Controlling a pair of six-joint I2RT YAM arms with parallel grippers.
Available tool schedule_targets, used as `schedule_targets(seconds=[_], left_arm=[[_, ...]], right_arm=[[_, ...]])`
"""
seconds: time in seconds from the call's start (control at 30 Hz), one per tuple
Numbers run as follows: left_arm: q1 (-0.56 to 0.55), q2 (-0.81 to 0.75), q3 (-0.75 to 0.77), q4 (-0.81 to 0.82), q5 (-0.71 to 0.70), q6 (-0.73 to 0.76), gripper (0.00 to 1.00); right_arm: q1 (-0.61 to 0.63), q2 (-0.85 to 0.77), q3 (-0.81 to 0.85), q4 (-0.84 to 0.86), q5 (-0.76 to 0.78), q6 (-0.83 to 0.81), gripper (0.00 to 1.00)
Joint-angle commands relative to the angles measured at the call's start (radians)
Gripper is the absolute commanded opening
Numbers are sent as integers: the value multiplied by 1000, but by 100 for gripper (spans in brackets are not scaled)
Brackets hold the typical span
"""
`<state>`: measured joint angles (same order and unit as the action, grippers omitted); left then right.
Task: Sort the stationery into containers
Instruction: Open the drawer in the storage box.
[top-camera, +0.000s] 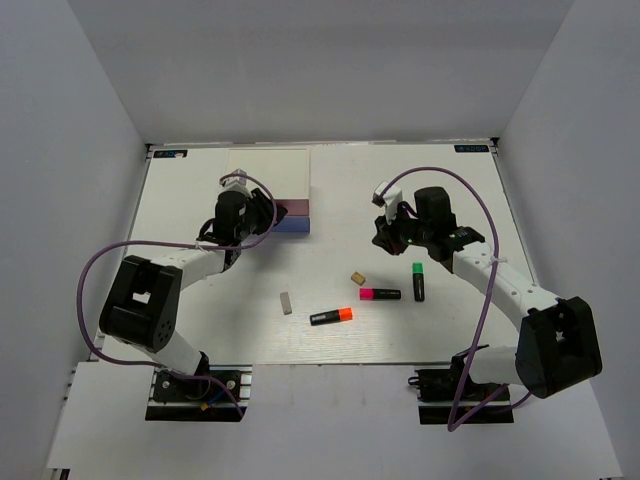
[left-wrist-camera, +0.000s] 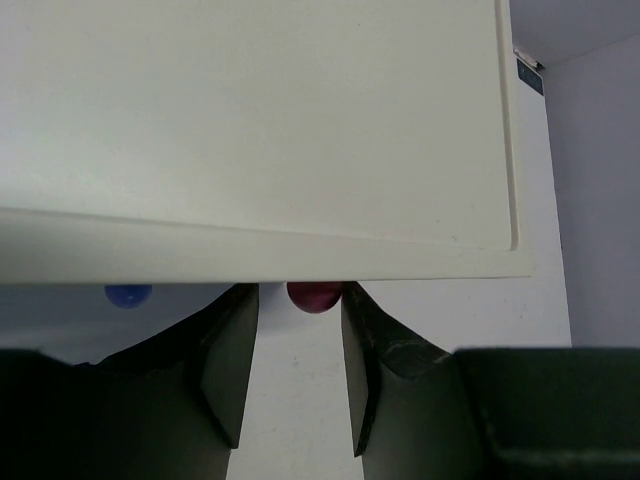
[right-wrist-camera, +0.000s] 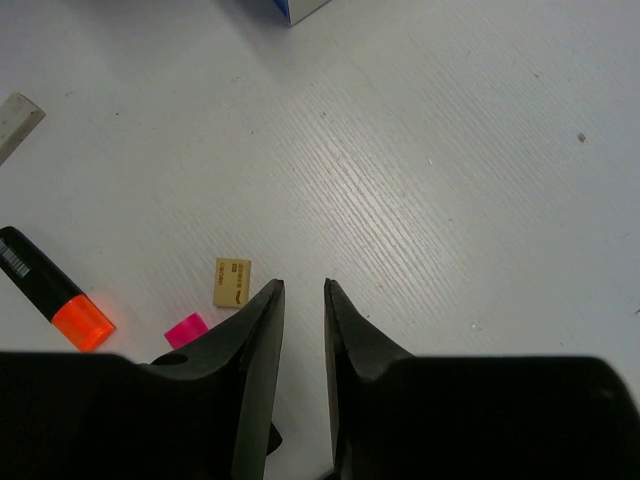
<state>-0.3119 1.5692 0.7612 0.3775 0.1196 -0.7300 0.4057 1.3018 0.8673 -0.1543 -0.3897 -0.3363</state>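
Note:
The drawer box (top-camera: 265, 172) has a cream top, with a dark pink front (top-camera: 297, 209) and a blue front (top-camera: 291, 226) showing. My left gripper (top-camera: 262, 216) is at its fronts. In the left wrist view it is open (left-wrist-camera: 297, 320), with the dark red knob (left-wrist-camera: 314, 296) between its tips. My right gripper (top-camera: 386, 236) hovers above the table, jaws a narrow gap apart and empty (right-wrist-camera: 303, 288). The orange (top-camera: 331, 315), pink (top-camera: 380, 294) and green (top-camera: 418, 281) highlighters, the tan block (top-camera: 357, 277) and the grey eraser (top-camera: 286, 303) lie on the table. The pinkish-white piece is not in view.
A blue knob (left-wrist-camera: 128, 295) shows left of the dark red one. The right wrist view shows the tan block (right-wrist-camera: 232, 282), the pink end (right-wrist-camera: 186, 329), the orange highlighter (right-wrist-camera: 55, 295), the eraser (right-wrist-camera: 18, 118) and the box's blue corner (right-wrist-camera: 298, 8). Grey walls enclose the table.

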Motion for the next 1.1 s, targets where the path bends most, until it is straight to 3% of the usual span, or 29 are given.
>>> schedule_targets(seconds=[0.0,0.33,0.63,0.93,1.07], left_arm=[[0,-11,12,53,-41,18,49],[0,-20,-8,63,-115,18,47],[-9,-11,-17,104,-75,18,21],[-38,-72,-146,124,-23,18,16],[-47,-145,-207,114,-34,18,16]], right_arm=[[-8,-12,-8,30,-17,-10,29],[-10,-6,-2,24,-18,-12,29],[-8,-4,-2,21,-18,-21,29],[-7,-9,-4,15,-23,-23,29],[-8,-7,-1,10,-38,-27,35]])
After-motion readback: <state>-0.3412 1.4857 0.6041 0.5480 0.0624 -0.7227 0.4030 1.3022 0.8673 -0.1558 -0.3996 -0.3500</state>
